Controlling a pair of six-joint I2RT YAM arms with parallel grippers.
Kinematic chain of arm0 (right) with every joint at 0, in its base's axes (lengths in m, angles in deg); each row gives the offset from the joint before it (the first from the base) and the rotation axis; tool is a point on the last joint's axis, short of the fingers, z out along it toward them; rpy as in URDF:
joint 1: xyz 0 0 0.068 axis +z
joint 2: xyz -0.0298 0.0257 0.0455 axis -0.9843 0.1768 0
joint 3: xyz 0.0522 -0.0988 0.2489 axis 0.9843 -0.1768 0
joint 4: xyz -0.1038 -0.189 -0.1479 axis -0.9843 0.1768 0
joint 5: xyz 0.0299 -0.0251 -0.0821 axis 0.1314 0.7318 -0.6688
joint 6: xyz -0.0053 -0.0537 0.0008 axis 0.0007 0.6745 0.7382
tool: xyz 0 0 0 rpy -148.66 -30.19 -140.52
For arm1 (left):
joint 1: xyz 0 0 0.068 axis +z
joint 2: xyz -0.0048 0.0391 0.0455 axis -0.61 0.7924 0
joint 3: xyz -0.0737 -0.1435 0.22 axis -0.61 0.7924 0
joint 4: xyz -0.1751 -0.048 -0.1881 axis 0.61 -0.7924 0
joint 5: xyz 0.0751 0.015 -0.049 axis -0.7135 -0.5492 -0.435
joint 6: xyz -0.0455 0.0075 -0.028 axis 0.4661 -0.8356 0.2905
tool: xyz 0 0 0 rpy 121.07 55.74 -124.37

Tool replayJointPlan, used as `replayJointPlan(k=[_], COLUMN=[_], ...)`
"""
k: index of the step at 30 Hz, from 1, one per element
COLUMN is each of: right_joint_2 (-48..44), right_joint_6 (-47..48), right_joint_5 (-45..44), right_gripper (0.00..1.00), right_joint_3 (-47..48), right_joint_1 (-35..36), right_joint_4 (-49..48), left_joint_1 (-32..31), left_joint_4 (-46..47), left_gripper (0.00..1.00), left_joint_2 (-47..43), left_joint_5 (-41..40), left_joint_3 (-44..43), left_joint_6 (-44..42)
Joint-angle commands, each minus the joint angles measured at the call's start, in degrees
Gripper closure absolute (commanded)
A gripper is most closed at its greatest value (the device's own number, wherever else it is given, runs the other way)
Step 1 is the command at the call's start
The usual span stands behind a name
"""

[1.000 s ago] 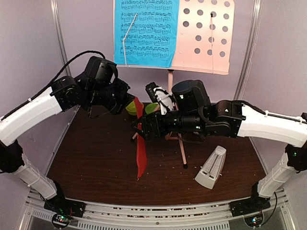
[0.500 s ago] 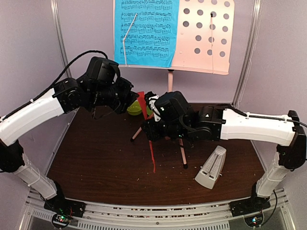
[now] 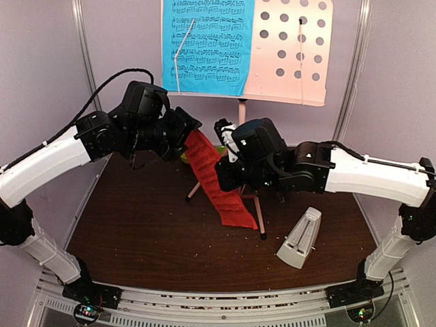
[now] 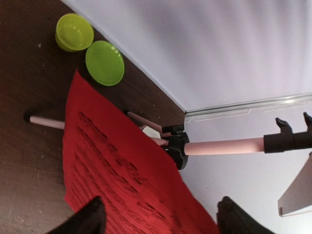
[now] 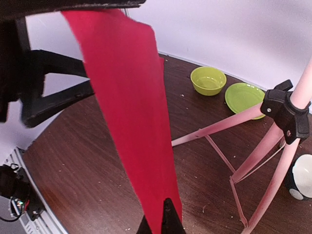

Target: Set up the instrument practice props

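The red sheet (image 3: 219,185) of printed music hangs in the air over the table, between my two grippers. My right gripper (image 5: 163,217) is shut on its lower part (image 5: 131,107); from above that gripper (image 3: 222,174) sits at the sheet's right edge. My left gripper (image 4: 161,217) is open, its dark fingers wide apart on either side of the red sheet (image 4: 112,165), and it stands at the sheet's top end (image 3: 187,131). The blue sheet (image 3: 208,44) rests on the pink perforated stand desk (image 3: 293,51). The cream metronome (image 3: 300,238) stands at the front right.
The stand's pink tripod legs (image 5: 219,126) and pole (image 4: 224,146) spread just behind the sheet. A green bowl (image 5: 208,80) and green plate (image 5: 246,97) lie by the back wall. A white-and-dark bowl (image 5: 302,178) sits beside the stand's foot.
My right gripper has shut on the red sheet and my left gripper has opened. The sheet has swung from edge-on to face up towards the top camera.
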Motion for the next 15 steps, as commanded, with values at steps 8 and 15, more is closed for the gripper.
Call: replayJointPlan(k=[8,15], right_joint_2=[-23.25,-31.96], right_joint_6=[0.26,0.26], right_joint_5=[30.76,44.79], right_gripper=[1.0,1.0], right_joint_3=[-17.3,-23.93], right_joint_1=[-8.62,-11.07], right_joint_4=[-16.68,-24.08], left_joint_1=[6.48,6.54], left_joint_4=[27.88,39.3], left_gripper=[0.02,0.03], left_joint_2=[-24.25,-31.11], left_joint_5=[11.06,23.23], left_joint_3=[27.21,39.79], left_joint_6=[-37.98,-48.0])
